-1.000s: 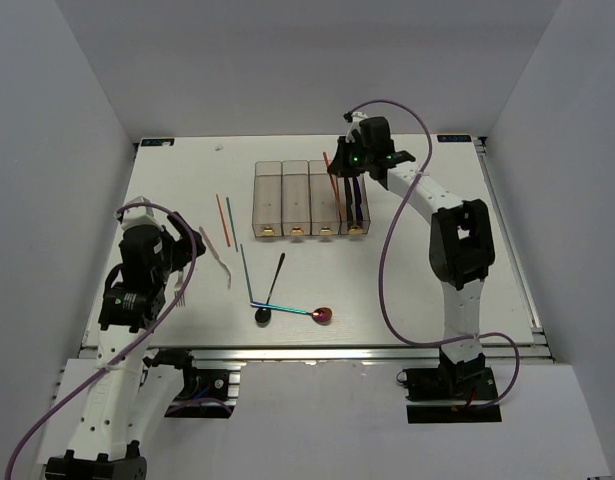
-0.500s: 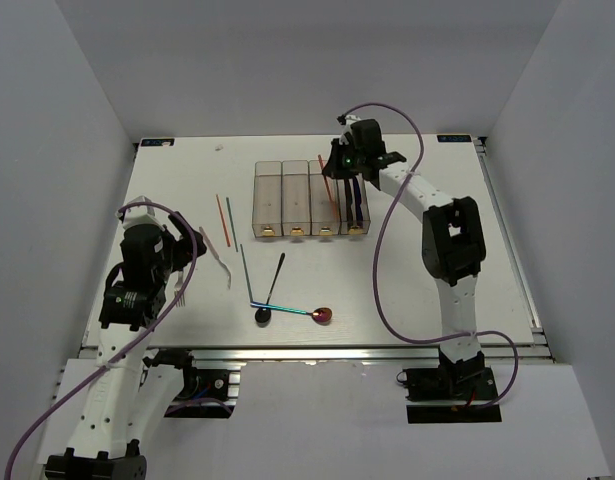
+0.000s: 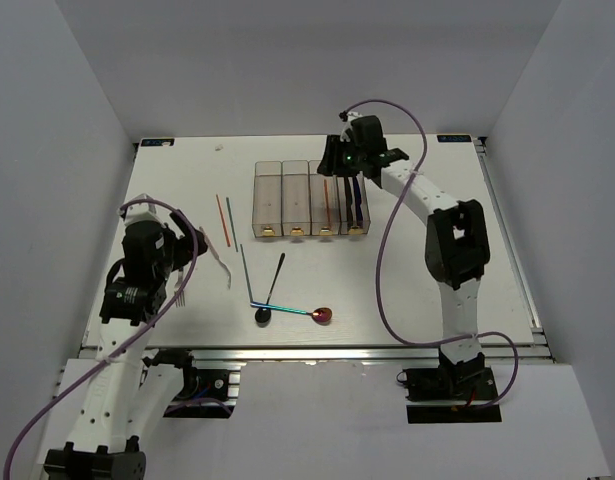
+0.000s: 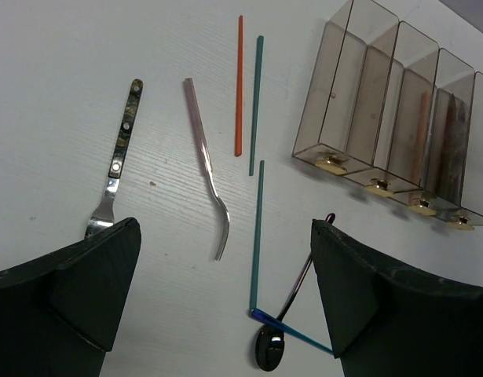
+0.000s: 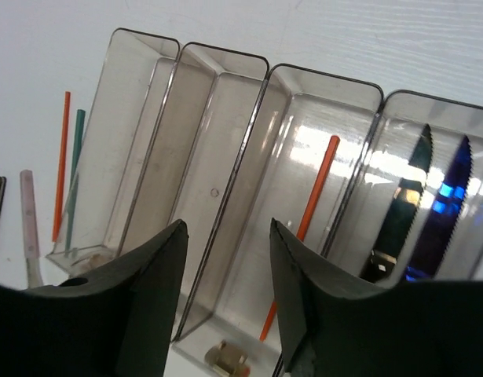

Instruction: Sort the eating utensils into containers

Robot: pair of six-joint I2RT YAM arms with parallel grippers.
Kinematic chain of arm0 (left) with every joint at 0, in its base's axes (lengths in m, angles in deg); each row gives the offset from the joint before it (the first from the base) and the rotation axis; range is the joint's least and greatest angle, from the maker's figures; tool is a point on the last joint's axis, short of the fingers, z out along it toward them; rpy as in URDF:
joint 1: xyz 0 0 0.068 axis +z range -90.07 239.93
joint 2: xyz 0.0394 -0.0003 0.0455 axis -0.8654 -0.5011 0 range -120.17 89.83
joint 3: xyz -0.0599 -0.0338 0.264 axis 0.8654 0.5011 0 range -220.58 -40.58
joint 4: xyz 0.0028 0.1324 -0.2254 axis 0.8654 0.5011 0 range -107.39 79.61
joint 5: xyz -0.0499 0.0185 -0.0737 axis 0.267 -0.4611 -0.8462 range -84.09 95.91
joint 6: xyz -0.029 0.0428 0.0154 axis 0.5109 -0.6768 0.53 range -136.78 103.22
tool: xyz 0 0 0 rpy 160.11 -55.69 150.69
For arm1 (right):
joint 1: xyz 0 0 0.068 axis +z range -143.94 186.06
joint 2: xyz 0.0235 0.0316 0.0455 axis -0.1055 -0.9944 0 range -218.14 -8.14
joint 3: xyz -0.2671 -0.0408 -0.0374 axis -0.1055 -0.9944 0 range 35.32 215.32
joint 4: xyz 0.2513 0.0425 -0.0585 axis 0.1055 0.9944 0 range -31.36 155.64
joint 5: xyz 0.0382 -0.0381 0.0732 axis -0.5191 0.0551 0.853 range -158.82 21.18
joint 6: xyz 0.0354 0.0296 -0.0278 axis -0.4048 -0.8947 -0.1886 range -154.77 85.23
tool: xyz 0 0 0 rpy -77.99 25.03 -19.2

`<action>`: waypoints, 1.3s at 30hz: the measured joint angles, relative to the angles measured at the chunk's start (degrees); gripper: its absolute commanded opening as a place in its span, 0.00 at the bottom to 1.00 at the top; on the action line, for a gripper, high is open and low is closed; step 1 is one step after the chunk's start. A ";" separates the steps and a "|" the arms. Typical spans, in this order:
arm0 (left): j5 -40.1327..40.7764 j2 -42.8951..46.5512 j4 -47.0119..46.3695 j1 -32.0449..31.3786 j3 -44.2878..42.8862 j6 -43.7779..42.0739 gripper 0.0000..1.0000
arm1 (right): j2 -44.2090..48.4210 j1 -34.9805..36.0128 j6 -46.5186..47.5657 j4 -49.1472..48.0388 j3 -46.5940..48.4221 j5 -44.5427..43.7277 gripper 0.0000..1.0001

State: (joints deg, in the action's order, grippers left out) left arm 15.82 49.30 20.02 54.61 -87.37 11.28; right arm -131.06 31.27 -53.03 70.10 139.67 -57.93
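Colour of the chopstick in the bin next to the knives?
Orange-red chopstick; clearest in the right wrist view.

No readable text, label, brand or number showing in any view. Yellow marks point(image 4: 329, 162) at near ends of containers point(image 4: 335, 94) showing no letters, too small to tell.

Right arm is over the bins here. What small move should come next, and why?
Probably lift the right tool straight up, clear of the bins: its jaws stand apart and the red chopstick lies free in the third bin. A second red chopstick waits on the table.
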 measured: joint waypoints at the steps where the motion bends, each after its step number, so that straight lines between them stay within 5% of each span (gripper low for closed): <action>1: -0.15 -1.01 0.09 -0.02 -0.33 0.33 0.98 | 1.51 0.00 -0.07 1.70 0.20 -0.55 0.55; 7: 0.37 -14.25 -1.29 -2.89 -1.25 5.40 0.92 | 21.51 0.04 -1.11 8.20 -7.93 -6.56 0.64; 13: 10.91 -37.05 -1.33 -22.71 -3.23 15.26 0.91 | 50.42 0.42 -2.56 9.44 -30.84 -8.41 0.74; 17: 14.99 -42.69 -1.22 -27.10 -3.39 20.44 0.82 | 60.37 0.92 -3.02 12.39 -42.69 -9.16 0.75; 27: 16.92 -44.50 -4.66 -26.95 -2.29 22.99 0.47 | 67.43 0.96 -3.08 16.76 -49.86 -8.94 0.76; 39: 13.44 -46.97 -6.67 -27.06 1.49 22.64 0.35 | 67.60 0.96 -2.73 17.14 -51.01 -8.83 0.76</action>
State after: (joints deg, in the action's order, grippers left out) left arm 29.26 2.33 13.35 27.55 -85.88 33.92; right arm -63.45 32.23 -55.76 87.24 88.66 -66.76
